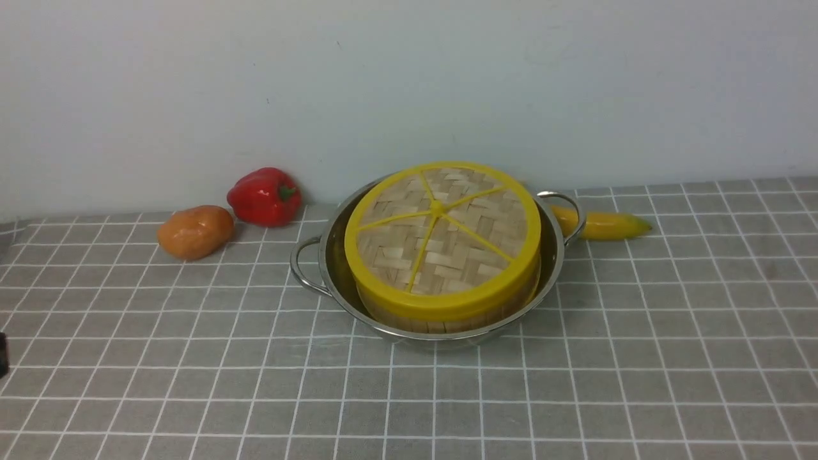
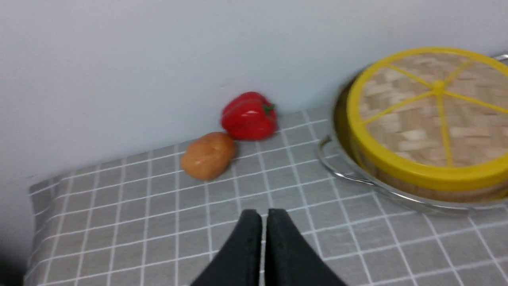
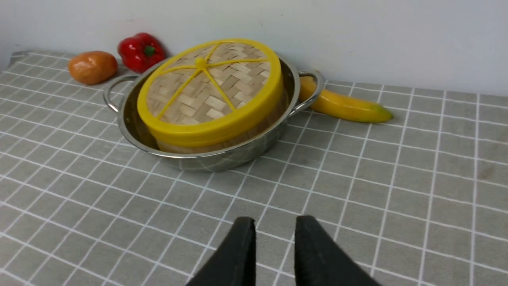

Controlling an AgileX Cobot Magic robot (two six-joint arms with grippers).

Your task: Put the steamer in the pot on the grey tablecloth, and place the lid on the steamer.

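The shiny pot [image 1: 332, 255] stands on the grey tablecloth [image 1: 192, 383] near the back wall. The steamer sits inside it, and only its wooden wall [image 1: 409, 319] shows below the lid. The woven lid [image 1: 441, 233] with yellow rim and spokes lies on top of the steamer, tipped slightly. My left gripper [image 2: 264, 212] hovers over bare cloth to the left of the pot [image 2: 397, 194], its fingers almost touching and holding nothing. My right gripper [image 3: 274, 220] hangs over the cloth in front of the pot [image 3: 222, 159], with a clear gap between its fingers and nothing in it. Neither gripper touches the lid [image 3: 210, 91].
A red pepper [image 1: 264, 196] and an orange-brown potato-like piece [image 1: 195, 231] lie against the wall left of the pot. A banana [image 1: 601, 225] lies behind the pot's right handle. A dark object [image 1: 2, 354] shows at the left edge.
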